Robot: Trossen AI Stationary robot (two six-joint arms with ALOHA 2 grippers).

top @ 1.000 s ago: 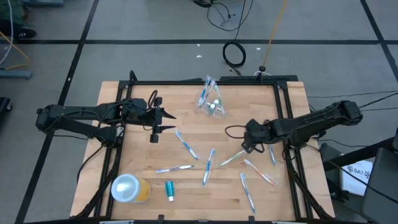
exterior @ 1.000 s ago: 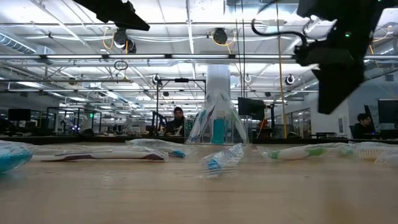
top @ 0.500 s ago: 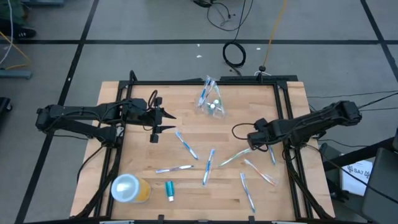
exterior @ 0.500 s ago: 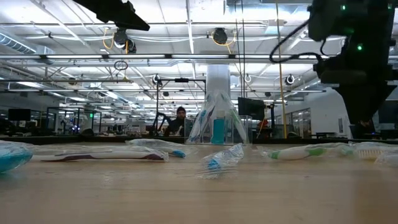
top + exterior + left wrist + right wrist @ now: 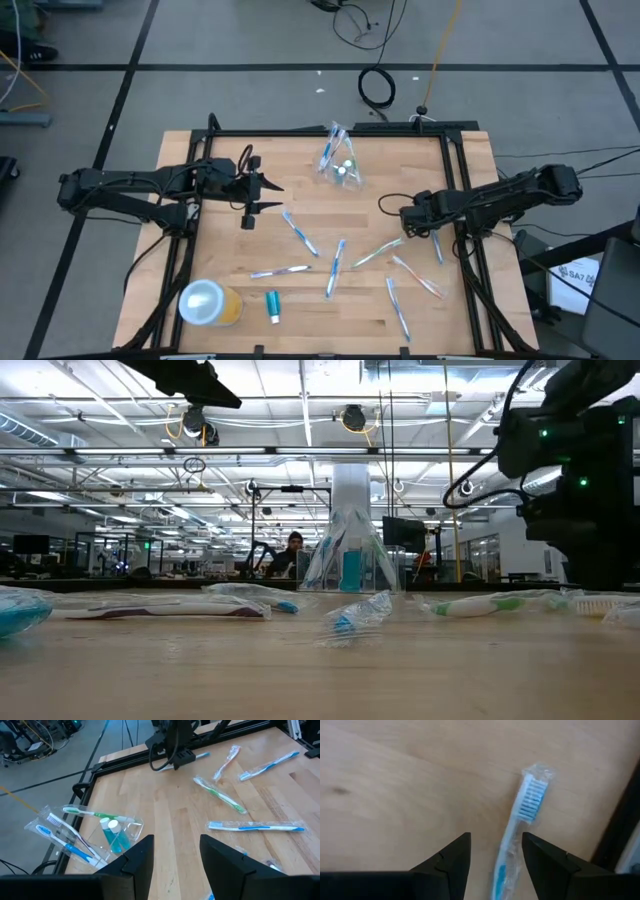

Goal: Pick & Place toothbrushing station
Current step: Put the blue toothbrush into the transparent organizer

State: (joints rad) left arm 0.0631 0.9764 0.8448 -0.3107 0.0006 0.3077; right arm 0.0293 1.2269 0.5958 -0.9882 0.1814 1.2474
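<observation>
Toothbrush [image 5: 520, 827], blue, wrapped, lies on the surface [image 5: 395, 795] between the parted fingers of the right claw [image 5: 495, 857], ungripped.

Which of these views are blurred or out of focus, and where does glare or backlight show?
Low view: the near table is soft, and bright ceiling lights leave the right gripper a dark silhouette. Right wrist view: the wrapped blue toothbrush and the wood look smeared. Left wrist view: sharp, with glints on the clear plastic cup. High view: evenly lit.
</observation>
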